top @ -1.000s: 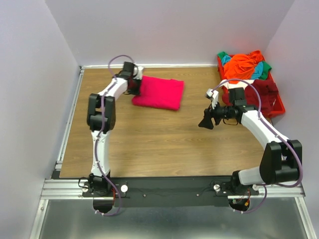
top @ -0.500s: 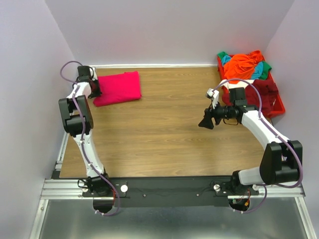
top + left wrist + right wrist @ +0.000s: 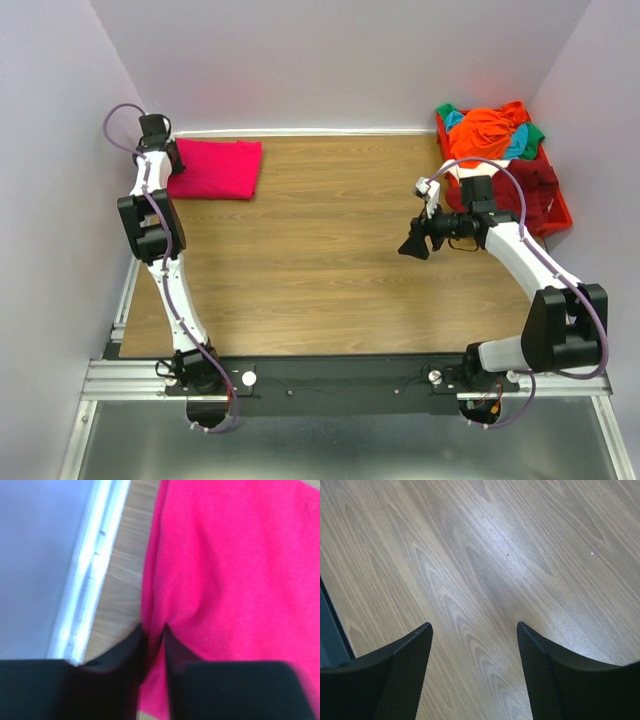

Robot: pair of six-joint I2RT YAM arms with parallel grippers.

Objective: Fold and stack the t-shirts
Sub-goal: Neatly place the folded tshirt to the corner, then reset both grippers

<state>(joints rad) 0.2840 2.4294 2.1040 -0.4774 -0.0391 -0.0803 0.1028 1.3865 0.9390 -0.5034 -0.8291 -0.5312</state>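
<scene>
A folded magenta t-shirt (image 3: pixel 215 168) lies flat in the table's far left corner. My left gripper (image 3: pixel 170 160) is at its left edge, hard by the side wall. In the left wrist view the narrowly parted jaws of that gripper (image 3: pixel 153 630) pinch a puckered fold of the magenta cloth (image 3: pixel 235 570). Orange (image 3: pixel 490 130), teal (image 3: pixel 520 147), green (image 3: pixel 537 132) and dark maroon (image 3: pixel 530 178) t-shirts lie heaped at the far right. My right gripper (image 3: pixel 412 247) hovers open over bare wood (image 3: pixel 485 555), with nothing between its fingers.
The heaped shirts fill a red plastic bin (image 3: pixel 556 208) against the right wall. A white rail (image 3: pixel 95 565) edges the table just left of the left gripper, with the lilac wall beyond it.
My left arm has dragged the folded magenta t-shirt from the far middle of the table leftward into the far left corner. The right arm has stayed still.
</scene>
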